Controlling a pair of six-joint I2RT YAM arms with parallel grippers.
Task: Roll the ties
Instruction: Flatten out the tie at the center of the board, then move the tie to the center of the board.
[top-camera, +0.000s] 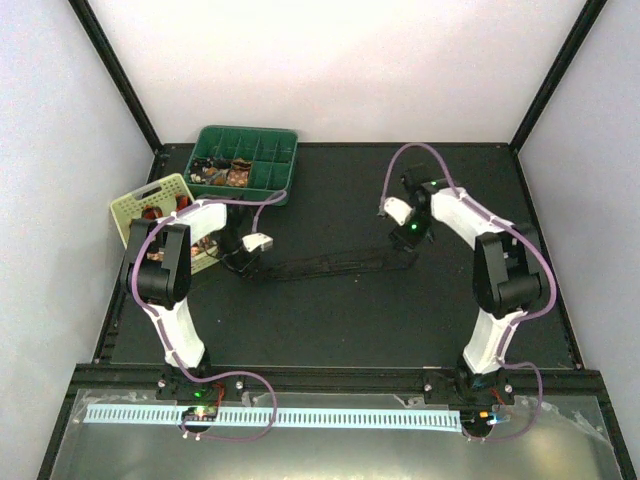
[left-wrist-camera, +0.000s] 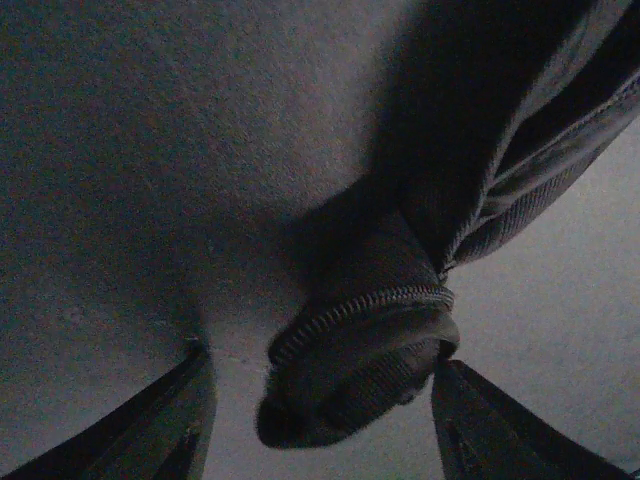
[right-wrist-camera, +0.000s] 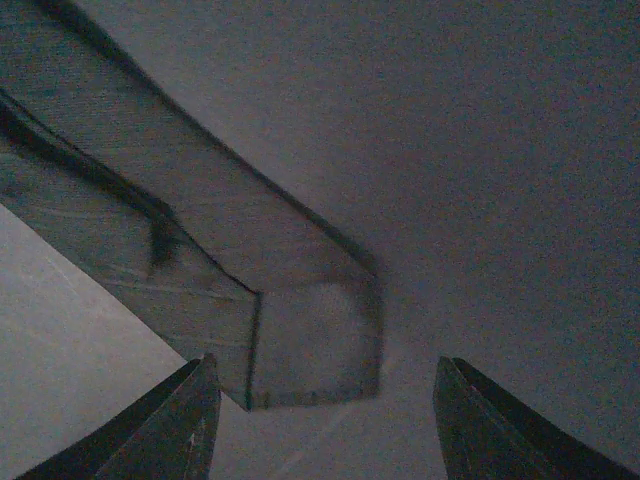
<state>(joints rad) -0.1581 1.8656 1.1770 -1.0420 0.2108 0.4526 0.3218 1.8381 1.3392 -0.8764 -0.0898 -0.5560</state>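
Note:
A very dark tie (top-camera: 330, 262) lies stretched across the black table between my two grippers. My left gripper (top-camera: 243, 263) is low over its left end. In the left wrist view that end (left-wrist-camera: 360, 350) is curled over into a small fold with a stitched edge. It sits between the open fingers (left-wrist-camera: 185, 420) and reaches the right finger. My right gripper (top-camera: 407, 249) hovers over the tie's other end. In the right wrist view this flat, blunt end (right-wrist-camera: 310, 340) lies just ahead of the open fingers (right-wrist-camera: 485, 425), nearer the left one.
A green compartment tray (top-camera: 282, 165) at the back left holds rolled floral ties (top-camera: 228, 174). A pale yellow basket (top-camera: 150, 197) beside the left arm holds orange-striped ties (top-camera: 152, 213). Purple cables loop along both arms. Black frame posts edge the table.

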